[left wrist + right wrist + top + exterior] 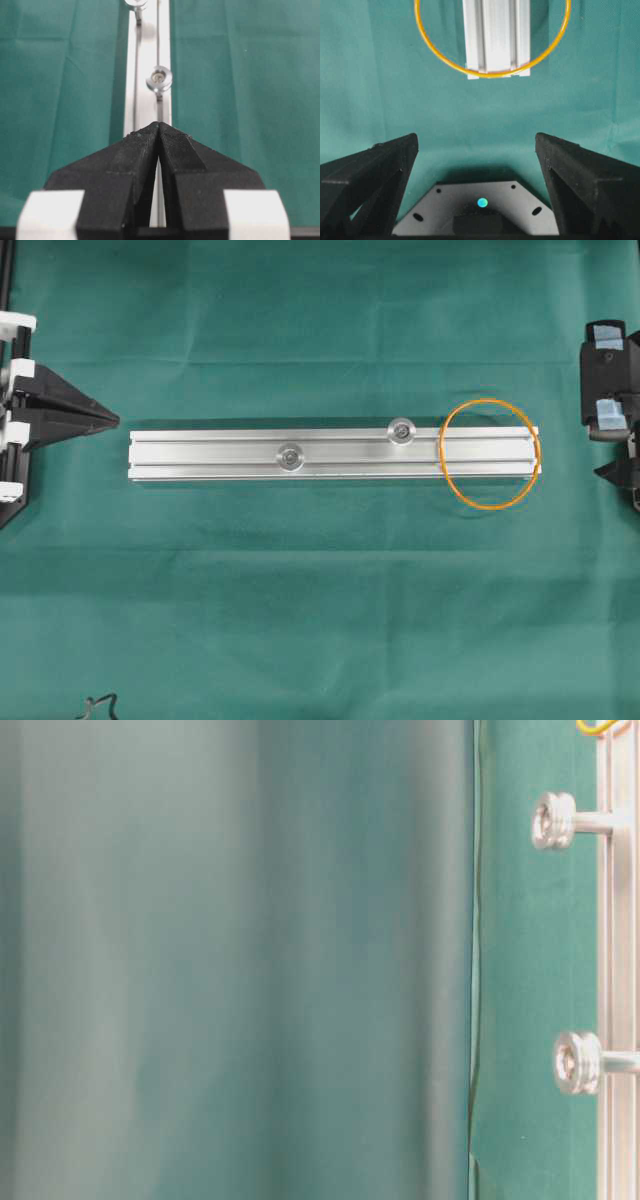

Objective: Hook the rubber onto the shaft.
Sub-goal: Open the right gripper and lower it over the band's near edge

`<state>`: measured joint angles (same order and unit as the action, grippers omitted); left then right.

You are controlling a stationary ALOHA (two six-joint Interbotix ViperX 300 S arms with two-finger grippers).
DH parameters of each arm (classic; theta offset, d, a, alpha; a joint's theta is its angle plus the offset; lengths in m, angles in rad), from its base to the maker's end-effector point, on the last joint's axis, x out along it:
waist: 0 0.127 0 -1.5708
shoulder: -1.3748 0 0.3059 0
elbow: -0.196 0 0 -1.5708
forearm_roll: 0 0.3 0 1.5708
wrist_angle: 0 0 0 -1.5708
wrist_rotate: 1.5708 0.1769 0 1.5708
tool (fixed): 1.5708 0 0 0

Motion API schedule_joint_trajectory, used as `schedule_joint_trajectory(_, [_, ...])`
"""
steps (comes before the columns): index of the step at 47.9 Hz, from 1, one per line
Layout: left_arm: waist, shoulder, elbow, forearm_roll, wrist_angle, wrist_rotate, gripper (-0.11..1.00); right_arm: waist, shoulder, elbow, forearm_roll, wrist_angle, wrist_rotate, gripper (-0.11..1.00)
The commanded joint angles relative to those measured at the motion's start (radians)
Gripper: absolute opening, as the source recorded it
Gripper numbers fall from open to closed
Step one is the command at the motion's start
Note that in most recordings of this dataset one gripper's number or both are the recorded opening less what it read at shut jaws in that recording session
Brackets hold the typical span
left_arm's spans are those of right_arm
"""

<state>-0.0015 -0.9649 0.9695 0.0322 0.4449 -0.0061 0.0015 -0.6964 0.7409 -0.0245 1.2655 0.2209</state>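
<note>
1. Rubber [490, 454] lies as a thin orange loop draped over the right end of the silver rail [220, 455]; part of it rests on the rail, the rest on the green cloth [320, 620] on either side.
2. Handling, as a guess: it looks very light, soft and stretchy, with little stiffness, so it could slip or spring off a pinch. The arc crossing right at the rail's end, nearest the right gripper [477, 150], looks the easiest place to take hold.
3. Jaws: the right gripper stands wide apart and empty, short of the loop. The left gripper [159, 127] is pressed closed on nothing, at the rail's far end.
4. The overhead view alone shows the whole loop and both shafts [402, 429], well apart from the rubber along the rail.
5. The right wrist view shows the loop passing right at the rail's end face, but no shafts.
6. The table-level view shows how the two shafts stand out from the rail with flanged heads, and only a sliver of the rubber at its top edge.
</note>
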Motion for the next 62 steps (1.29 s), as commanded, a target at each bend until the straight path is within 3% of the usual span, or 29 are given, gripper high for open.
schedule_joint_trajectory(1, [0.003,0.003,-0.031,0.003,-0.006,0.002,0.0,0.0,0.0,-0.026,-0.002,0.0,0.003,0.97])
schedule_joint_trajectory(31, [0.002,0.003,-0.034,0.003,-0.005,0.002,0.0,-0.002,0.028,-0.029,0.003,-0.025,0.002,0.97])
schedule_joint_trajectory(62, [0.003,0.003,-0.035,0.003,-0.006,0.002,0.0,-0.002,0.218,-0.11,0.005,-0.169,0.002,0.97])
